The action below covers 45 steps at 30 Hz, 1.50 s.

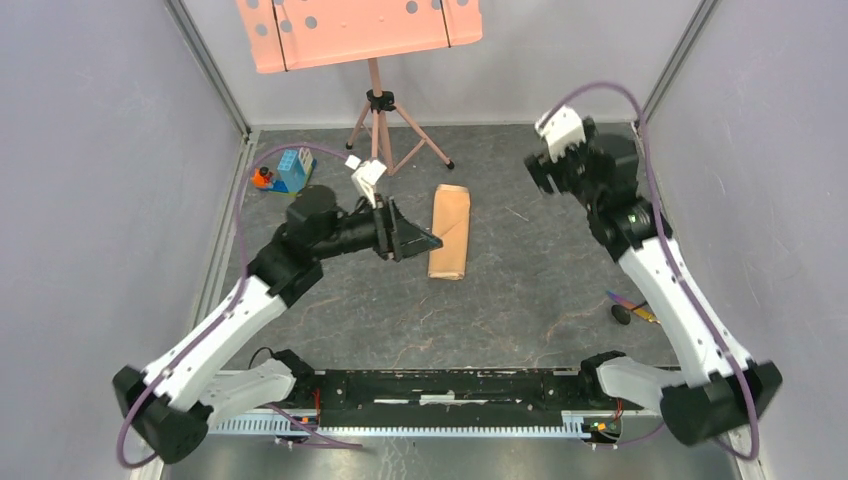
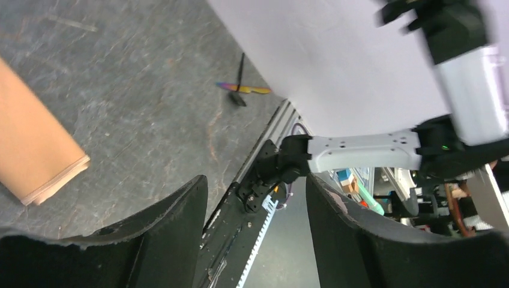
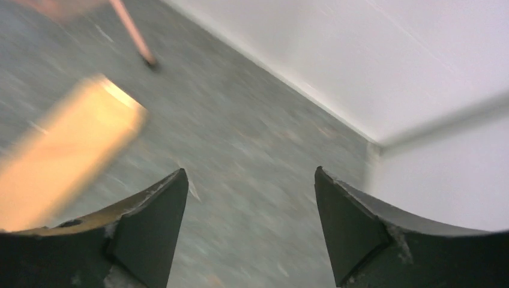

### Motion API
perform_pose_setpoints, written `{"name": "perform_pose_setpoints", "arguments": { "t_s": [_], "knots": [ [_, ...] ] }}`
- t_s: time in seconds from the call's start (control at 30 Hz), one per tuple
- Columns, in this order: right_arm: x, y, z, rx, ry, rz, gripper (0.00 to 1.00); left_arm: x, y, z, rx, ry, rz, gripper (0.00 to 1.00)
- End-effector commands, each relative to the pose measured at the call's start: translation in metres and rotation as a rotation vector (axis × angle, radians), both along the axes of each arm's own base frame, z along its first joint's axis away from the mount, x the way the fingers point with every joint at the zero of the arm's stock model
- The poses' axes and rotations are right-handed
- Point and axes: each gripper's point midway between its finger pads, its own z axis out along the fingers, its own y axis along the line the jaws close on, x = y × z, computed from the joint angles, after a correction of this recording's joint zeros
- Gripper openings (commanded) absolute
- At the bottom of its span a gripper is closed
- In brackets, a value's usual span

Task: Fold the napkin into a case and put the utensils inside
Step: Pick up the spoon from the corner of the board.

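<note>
The napkin lies folded as a narrow peach-tan case [image 1: 449, 232] in the middle of the table. It also shows in the left wrist view [image 2: 33, 150] and, blurred, in the right wrist view [image 3: 66, 150]. My left gripper [image 1: 425, 240] is part open and empty just left of the case. My right gripper [image 1: 538, 172] is raised at the back right, open and empty [image 3: 249, 180]. The utensils [image 1: 630, 308], black and gold-orange, lie on the table at the right by my right arm; they also show in the left wrist view [image 2: 240, 90].
A salmon-pink music-stand tray [image 1: 360, 30] on a tripod [image 1: 385, 125] stands at the back. Toy blocks [image 1: 285, 170] sit at the back left. Grey walls close in both sides. The arm rail [image 1: 450, 385] runs along the near edge.
</note>
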Motion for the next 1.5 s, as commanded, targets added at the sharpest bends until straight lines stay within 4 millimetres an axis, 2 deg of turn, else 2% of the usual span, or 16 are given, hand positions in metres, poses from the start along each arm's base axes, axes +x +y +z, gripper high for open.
{"name": "perform_pose_setpoints", "arguments": {
  "t_s": [0.0, 0.07, 0.13, 0.27, 0.3, 0.33, 0.4, 0.47, 0.53, 0.7, 0.8, 1.07, 1.2, 1.47],
  "knots": [
    [-0.044, -0.118, -0.090, -0.749, 0.148, -0.190, 0.85, -0.035, 0.024, 0.012, 0.047, -0.095, -0.063, 0.69],
    [-0.061, -0.149, -0.105, -0.891, 0.200, -0.163, 0.76, -0.041, 0.029, 0.007, 0.065, -0.100, -0.069, 0.69],
    [-0.080, -0.178, -0.124, -1.016, 0.289, -0.098, 0.72, -0.048, 0.030, 0.002, 0.060, -0.098, -0.095, 0.69],
    [-0.109, -0.248, -0.126, -1.239, 0.492, -0.174, 0.72, -0.056, 0.029, -0.007, 0.059, -0.103, -0.134, 0.68],
    [-0.113, -0.259, -0.130, -1.264, 0.530, -0.158, 0.73, -0.056, 0.029, -0.010, 0.068, -0.108, -0.130, 0.68],
    [-0.119, -0.269, -0.139, -1.276, 0.581, -0.128, 0.79, -0.058, 0.028, -0.012, 0.074, -0.119, -0.134, 0.68],
    [-0.124, -0.279, -0.153, -1.341, 0.656, -0.058, 0.86, -0.065, 0.026, -0.012, 0.071, -0.139, -0.149, 0.68],
    [-0.117, -0.279, -0.168, -1.339, 0.677, 0.001, 0.91, -0.069, 0.025, -0.012, 0.079, -0.156, -0.156, 0.68],
    [-0.115, -0.278, -0.189, -1.349, 0.735, 0.113, 0.90, -0.071, 0.027, -0.016, 0.096, -0.165, -0.153, 0.68],
    [-0.121, -0.281, -0.224, -1.350, 0.830, 0.275, 0.87, -0.076, 0.025, -0.035, 0.157, -0.146, -0.175, 0.68],
    [-0.126, -0.284, -0.244, -1.360, 0.867, 0.310, 0.86, -0.080, 0.024, -0.045, 0.200, -0.130, -0.197, 0.68],
    [-0.130, -0.302, -0.254, -1.356, 0.895, 0.272, 0.86, -0.086, 0.018, -0.059, 0.271, -0.114, -0.248, 0.67],
    [-0.135, -0.302, -0.263, -1.342, 0.903, 0.277, 0.86, -0.086, 0.017, -0.055, 0.288, -0.128, -0.254, 0.67],
    [-0.177, -0.293, -0.299, -1.246, 0.891, 0.301, 0.87, -0.087, 0.015, -0.058, 0.295, -0.119, -0.264, 0.67]
  ]
}}
